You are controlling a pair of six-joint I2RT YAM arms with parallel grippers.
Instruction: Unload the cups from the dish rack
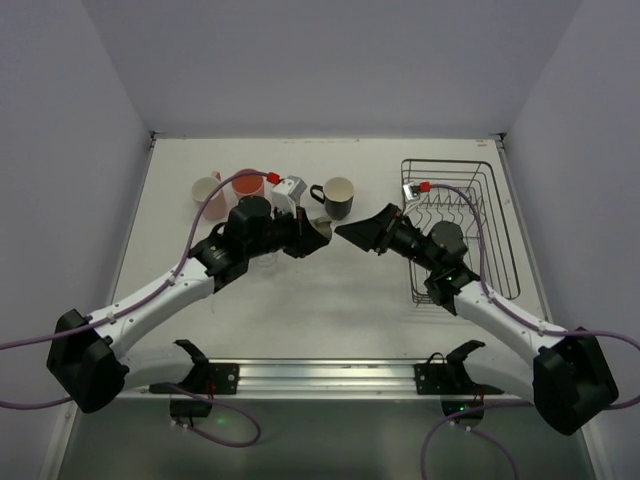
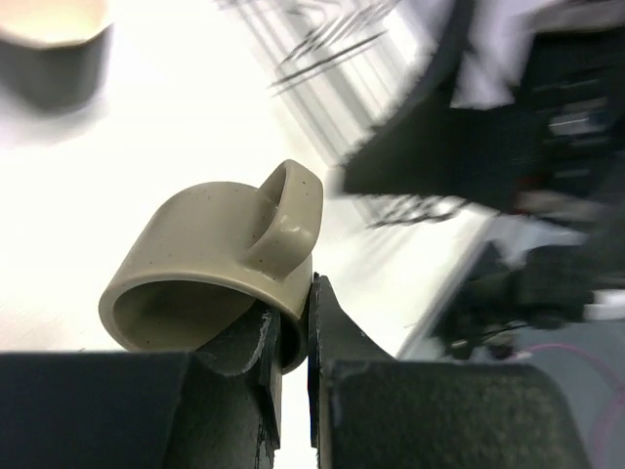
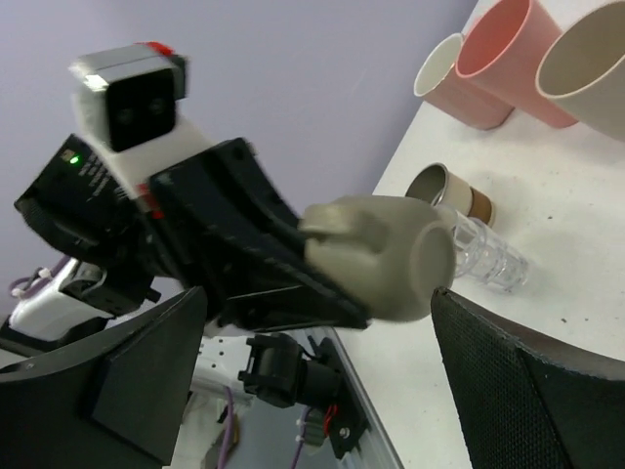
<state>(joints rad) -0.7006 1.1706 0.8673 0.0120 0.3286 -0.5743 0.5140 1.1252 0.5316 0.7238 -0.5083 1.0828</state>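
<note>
My left gripper (image 1: 316, 236) is shut on the wall of a small olive-grey mug (image 1: 323, 232), one finger inside the rim and one outside. The mug (image 2: 210, 269) hangs on its side above the table's middle. My right gripper (image 1: 346, 232) is open just right of it, and in the right wrist view its fingers (image 3: 532, 386) stand wide on either side of the mug (image 3: 383, 256) without touching it. The dark wire dish rack (image 1: 503, 215) sits at the right, under the right arm. I see only wires in it.
On the table at the back left stand a pale pink mug (image 1: 205, 190), a salmon tumbler (image 1: 246, 184) and a beige cup (image 3: 586, 68). A black mug with a cream inside (image 1: 338, 197) stands behind the grippers. A clear glass (image 3: 488, 256) and a small brown cup (image 3: 447, 192) sit under the left arm.
</note>
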